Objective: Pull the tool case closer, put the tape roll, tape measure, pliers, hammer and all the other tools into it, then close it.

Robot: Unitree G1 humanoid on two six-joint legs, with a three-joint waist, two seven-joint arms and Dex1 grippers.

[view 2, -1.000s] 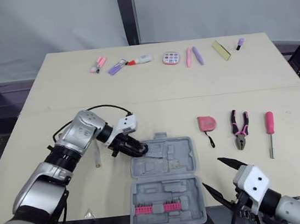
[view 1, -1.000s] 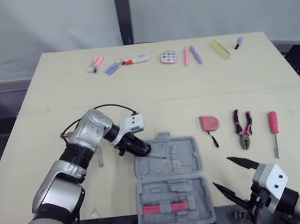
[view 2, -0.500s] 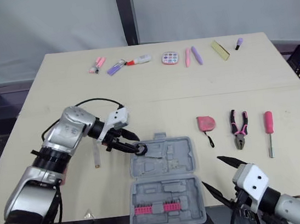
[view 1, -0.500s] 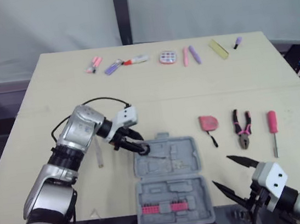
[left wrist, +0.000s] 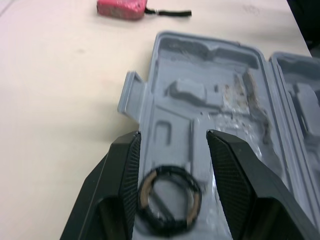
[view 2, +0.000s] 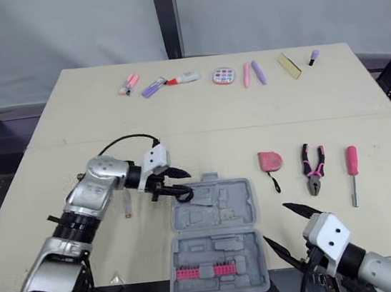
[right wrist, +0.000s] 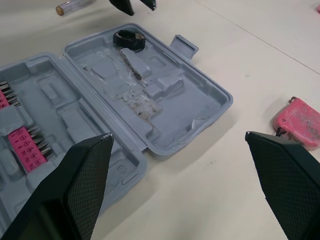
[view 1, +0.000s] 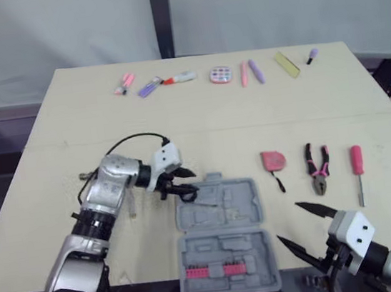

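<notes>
– Where is the tape roll?

– I see the tape roll (left wrist: pixel 143 197) lying flat inside the tool case (view 1: pixel 225 203). It is in the far left corner of the far half. It is a black ring.

– Is your left claw holding it?

– No. My left gripper (view 1: pixel 191 179) hangs just over that far left corner of the case. Its two black fingers are spread apart and hold nothing. The roll lies just below them, and from my right wrist camera I can see a gap between the fingers and the roll.

– And the case?

– It lies wide open on the table (view 1: pixel 199 117), near the near edge, in the middle. The near half has a row of pink bits (view 1: pixel 212 270) in it.

– What about your right claw?

– My right gripper (view 1: pixel 288 223) is at the near right, by the near right corner of the case. Its fingers are spread wide too, with nothing between them.

– Where are the other tools?

– Three of them lie on the table to the right of the case. The pink tape measure (view 1: pixel 272 159) is closest to it. Then come the pliers (view 1: pixel 318 169), and the pink screwdriver (view 1: pixel 356 161) is farthest right. None of them touch each other.
</notes>
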